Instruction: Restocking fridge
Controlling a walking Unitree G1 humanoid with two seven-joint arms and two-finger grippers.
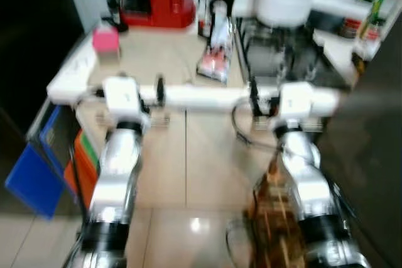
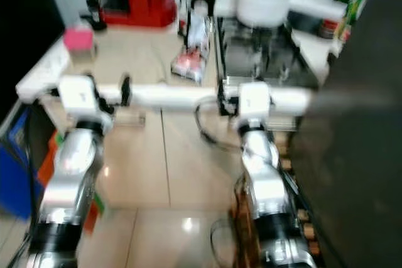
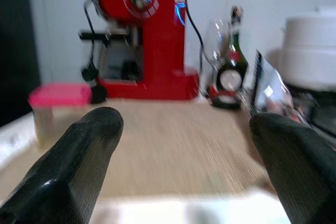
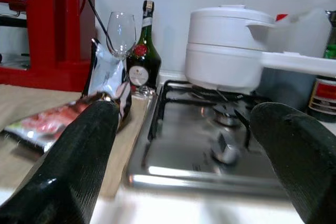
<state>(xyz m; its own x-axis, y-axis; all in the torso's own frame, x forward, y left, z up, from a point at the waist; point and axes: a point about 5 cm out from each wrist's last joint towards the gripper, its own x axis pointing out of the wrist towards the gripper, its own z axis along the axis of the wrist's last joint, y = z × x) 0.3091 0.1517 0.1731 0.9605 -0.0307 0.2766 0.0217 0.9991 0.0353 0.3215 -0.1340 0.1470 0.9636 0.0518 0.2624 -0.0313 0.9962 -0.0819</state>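
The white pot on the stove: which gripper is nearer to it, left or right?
Right. The right gripper is open at the counter edge facing the stove, the white pot just beyond. The left gripper, also open, faces the red coffee machine, farther away.

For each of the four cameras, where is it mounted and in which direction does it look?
Left eye view: on the head, looking forward and down at the wooden counter; both silver arms show.
Right eye view: the other eye of that stereo pair, same scene.
Left wrist view: along the left gripper, fingers open, toward the red coffee machine and pink-lidded container.
Right wrist view: along the right gripper, fingers open, toward the gas stove and white pot.
Both wrist views share the dark green bottle.
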